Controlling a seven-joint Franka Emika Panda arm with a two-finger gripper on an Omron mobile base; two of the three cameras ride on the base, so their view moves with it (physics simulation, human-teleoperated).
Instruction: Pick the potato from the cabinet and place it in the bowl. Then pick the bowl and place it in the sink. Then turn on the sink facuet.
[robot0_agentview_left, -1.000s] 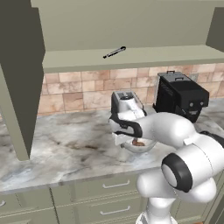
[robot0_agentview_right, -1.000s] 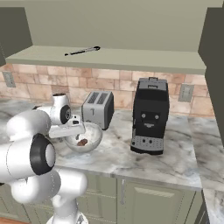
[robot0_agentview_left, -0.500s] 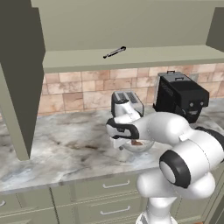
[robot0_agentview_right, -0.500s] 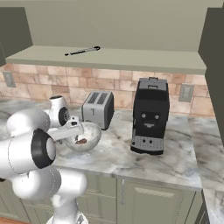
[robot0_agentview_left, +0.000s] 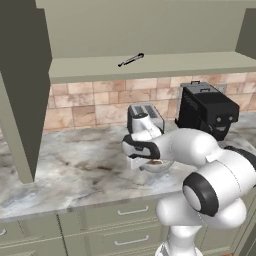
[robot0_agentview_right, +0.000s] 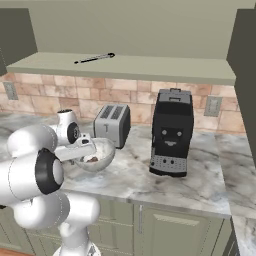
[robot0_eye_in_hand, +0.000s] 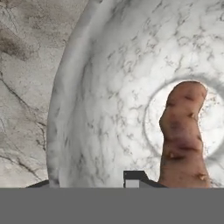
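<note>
The white marbled bowl (robot0_agentview_left: 161, 167) (robot0_agentview_right: 103, 151) stands on the marble counter in front of the toaster. The reddish-brown potato (robot0_eye_in_hand: 182, 131) (robot0_agentview_right: 92, 159) lies inside it on the bottom. My gripper (robot0_eye_in_hand: 87, 181) (robot0_agentview_left: 142, 162) (robot0_agentview_right: 87, 150) reaches down at the bowl's near-left rim (robot0_eye_in_hand: 65, 96). One fingertip (robot0_eye_in_hand: 135, 176) is inside the wall and the other outside, and they are shut on the rim. The olive-green cabinet (robot0_agentview_left: 150, 67) (robot0_agentview_right: 150, 67) hangs above. The sink and its faucet are out of view.
A silver toaster (robot0_agentview_left: 145, 114) (robot0_agentview_right: 112, 125) stands just behind the bowl. A black coffee machine (robot0_agentview_left: 207, 110) (robot0_agentview_right: 172, 132) is to its right. A thin black utensil (robot0_agentview_left: 131, 60) (robot0_agentview_right: 95, 58) lies on the cabinet shelf. A cabinet side panel (robot0_agentview_left: 20, 100) drops to the counter at left.
The hand has come down from above the bowl to its rim. The jaws have gone from wide open to closed around the bowl's wall. The potato has stayed in the bowl.
</note>
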